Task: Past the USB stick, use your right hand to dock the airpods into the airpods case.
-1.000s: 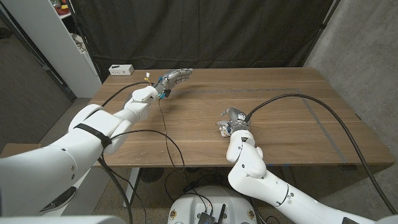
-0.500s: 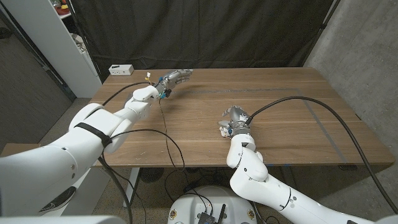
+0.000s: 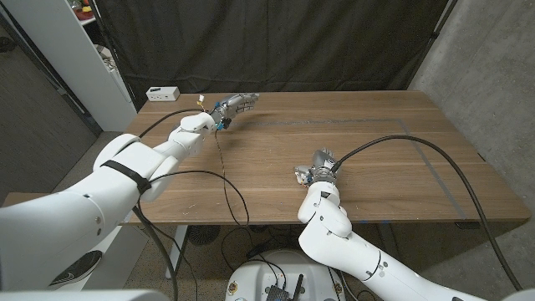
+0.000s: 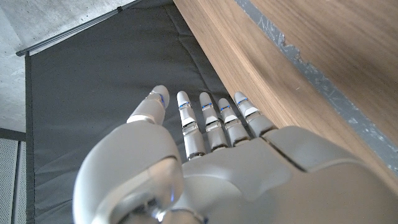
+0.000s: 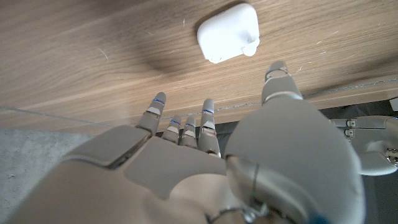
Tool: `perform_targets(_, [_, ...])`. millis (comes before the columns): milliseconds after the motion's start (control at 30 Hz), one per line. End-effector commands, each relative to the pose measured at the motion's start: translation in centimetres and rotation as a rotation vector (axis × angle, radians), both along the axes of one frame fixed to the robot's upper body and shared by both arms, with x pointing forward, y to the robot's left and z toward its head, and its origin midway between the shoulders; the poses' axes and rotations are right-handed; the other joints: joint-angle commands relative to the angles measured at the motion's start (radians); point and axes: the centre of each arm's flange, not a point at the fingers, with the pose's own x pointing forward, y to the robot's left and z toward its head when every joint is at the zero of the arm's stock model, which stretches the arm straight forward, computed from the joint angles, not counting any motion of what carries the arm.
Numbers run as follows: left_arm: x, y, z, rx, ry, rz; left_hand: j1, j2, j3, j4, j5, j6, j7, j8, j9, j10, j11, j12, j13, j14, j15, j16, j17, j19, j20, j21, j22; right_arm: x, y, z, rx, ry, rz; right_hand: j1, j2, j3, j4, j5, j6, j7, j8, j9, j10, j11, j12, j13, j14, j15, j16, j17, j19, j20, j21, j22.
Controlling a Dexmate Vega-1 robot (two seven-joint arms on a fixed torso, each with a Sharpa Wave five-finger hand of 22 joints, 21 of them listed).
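Drawn nearer since the earlier frames, the right hand [image 3: 318, 165] hovers with fingers spread and empty above the small white rounded plastic airpods case [image 5: 229, 33].
Approach step: case lies low of centre on the wooden table [image 3: 376, 125]; next, I judge, lowering to grasp. Left hand [image 3: 234, 104], upper left, idles with fingers extended, holding nothing.

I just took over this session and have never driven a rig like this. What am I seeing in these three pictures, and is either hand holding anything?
You are driving a white two-armed robot standing at a wooden table. The wide picture comes from a camera on its head, looking down over both arms. The other two come from cameras on the wrists, each looking along the palm of that arm's own hand, and they appear turned around.

The left hand reaches out near the far edge of the table with its fingers straight and nothing in it. The right hand hovers low near the table's middle, also holding nothing. Its wrist picture shows a small white earbud case lying closed on the wood just beyond the fingers. A white box sits on the table's far left corner.
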Motion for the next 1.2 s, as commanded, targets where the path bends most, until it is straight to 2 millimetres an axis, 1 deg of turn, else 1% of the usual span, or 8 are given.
perform_targets(33, [-0.2,-0.3,0.3,0.026,-0.013,-0.019,-0.007,-0.008,0.000,-0.006,0.009,0.000,-0.007,-0.004,0.002,-0.006,0.001,-0.001,0.003,-0.004,-0.038,-0.003,0.001,0.002,0.002,0.002,0.004,-0.2,0.1,-1.0,0.062,0.044,-0.025,-0.006,-0.002,0.011,-0.003,0.003,-0.007,0.008,0.001,-0.001,-0.019,0.005,-0.006,0.000,-0.008,0.006,-0.005,0.002,-0.002,0.014,-0.001,0.003])
perform_targets(133, [-0.4,-0.4,0.4,0.037,-0.025,-0.030,-0.007,-0.008,0.000,-0.005,0.009,-0.001,-0.005,-0.004,0.002,-0.006,0.000,-0.001,0.003,-0.005,-0.039,-0.003,0.001,0.001,0.002,0.002,0.004,-0.3,0.1,-1.3,0.080,0.050,-0.034,-0.005,-0.002,0.012,-0.004,0.003,-0.011,0.010,0.002,-0.001,-0.030,0.004,-0.008,0.000,-0.013,0.007,-0.006,0.002,-0.004,0.017,-0.001,0.003])
perform_targets(233, [-0.6,-0.4,0.4,0.044,-0.037,-0.041,-0.007,-0.009,-0.001,-0.005,0.009,0.000,-0.005,-0.004,0.002,-0.006,-0.002,-0.001,0.003,-0.004,-0.039,-0.003,0.001,0.001,0.001,0.002,0.004,-0.3,0.0,-1.6,0.097,0.056,-0.044,-0.007,-0.003,0.012,-0.004,0.003,-0.017,0.014,0.002,-0.001,-0.035,0.008,-0.007,0.000,-0.016,0.011,-0.006,0.002,-0.008,0.020,-0.002,0.003])
perform_targets(433, [-0.8,-0.4,0.3,0.058,-0.056,-0.059,-0.008,-0.010,-0.002,-0.005,0.008,0.000,-0.005,-0.004,0.002,-0.005,0.000,-0.001,0.003,-0.005,-0.039,-0.003,0.001,0.001,0.001,0.002,0.004,-0.4,0.3,-2.5,0.138,0.073,-0.073,-0.021,-0.011,0.009,-0.002,0.003,-0.047,0.045,0.002,-0.004,-0.055,0.030,-0.002,-0.002,-0.034,0.033,-0.005,0.001,-0.028,0.034,-0.006,0.003])
perform_targets(667, [-0.9,-0.6,0.3,0.073,-0.055,-0.063,-0.009,-0.011,-0.003,-0.005,0.008,0.000,-0.006,-0.004,0.002,-0.006,-0.001,-0.001,0.003,-0.005,-0.038,-0.002,0.001,0.001,0.002,0.002,0.004,-0.3,0.4,-3.6,0.168,0.074,-0.081,-0.024,-0.015,0.009,-0.003,0.003,-0.055,0.050,0.002,-0.005,-0.059,0.038,0.000,-0.003,-0.037,0.040,-0.004,0.001,-0.032,0.035,-0.005,0.003])
perform_targets(933, [-0.6,-0.9,0.3,0.082,-0.033,-0.054,-0.009,-0.011,-0.003,-0.005,0.008,0.000,-0.007,-0.003,0.002,-0.006,-0.002,-0.001,0.003,-0.006,-0.039,-0.003,0.001,0.000,0.005,0.002,0.004,0.5,0.7,-4.6,0.187,0.048,-0.074,-0.022,-0.013,0.011,-0.005,0.005,-0.057,0.041,0.006,-0.006,-0.066,0.032,0.002,-0.003,-0.041,0.034,-0.003,-0.001,-0.034,0.034,-0.004,0.004])
perform_targets(1100, [-0.4,-1.4,0.3,0.089,-0.021,-0.055,-0.010,-0.011,-0.003,-0.004,0.008,-0.001,-0.008,-0.004,0.002,-0.006,-0.001,-0.001,0.003,-0.006,-0.038,-0.002,0.001,-0.001,0.007,0.002,0.004,1.3,1.1,-5.1,0.200,0.028,-0.064,-0.010,-0.002,0.022,-0.009,0.008,-0.047,0.022,0.017,-0.004,-0.062,0.022,0.008,-0.004,-0.034,0.017,0.002,-0.002,-0.025,0.030,0.002,0.004])
perform_targets(1200, [-0.5,-1.6,0.3,0.089,-0.027,-0.057,-0.010,-0.011,-0.004,-0.004,0.008,0.000,-0.010,-0.003,0.002,-0.006,-0.003,-0.001,0.003,-0.006,-0.039,-0.002,0.002,-0.001,0.008,0.002,0.004,1.5,1.2,-5.2,0.198,0.011,-0.063,0.008,0.006,0.033,-0.017,0.011,-0.023,-0.001,0.033,-0.001,-0.047,0.007,0.016,-0.004,-0.025,0.007,0.006,-0.004,-0.017,0.024,0.005,0.003])
